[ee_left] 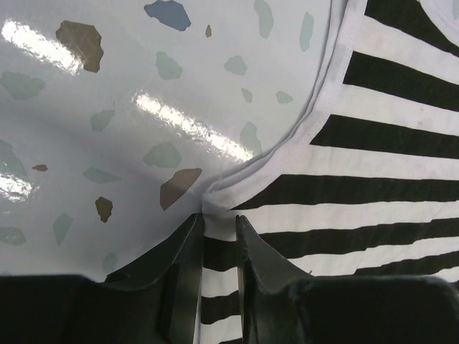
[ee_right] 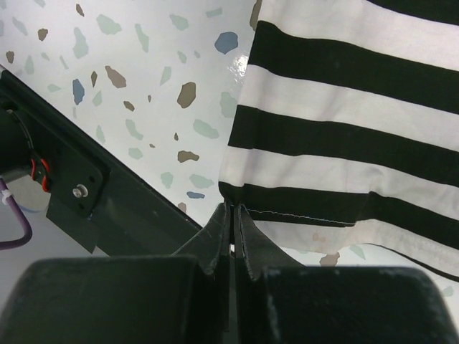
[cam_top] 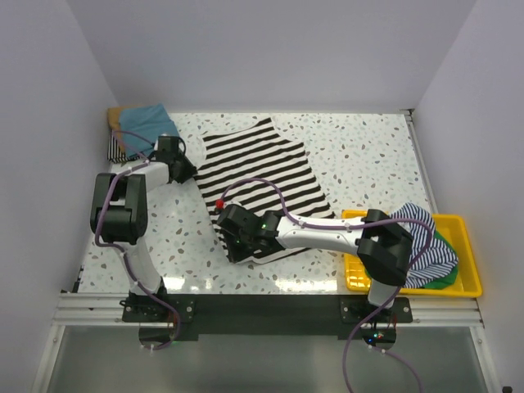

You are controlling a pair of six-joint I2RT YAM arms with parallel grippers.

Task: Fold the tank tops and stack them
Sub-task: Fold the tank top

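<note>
Striped tank top (cam_top: 262,176) lies spread flat in the middle of the table (cam_top: 368,155), neck end far, hem near you. You get bare tabletop right of it up to the yellow tray (cam_top: 458,219), and a wider strip on its left. Left gripper (ee_left: 219,218) is at the far-left armhole edge, jaws closing with cloth between them. Right gripper (ee_right: 233,209) is clamped tight on the near-left hem corner. Teal tank top (cam_top: 147,123) sits at the far-left corner.
</note>
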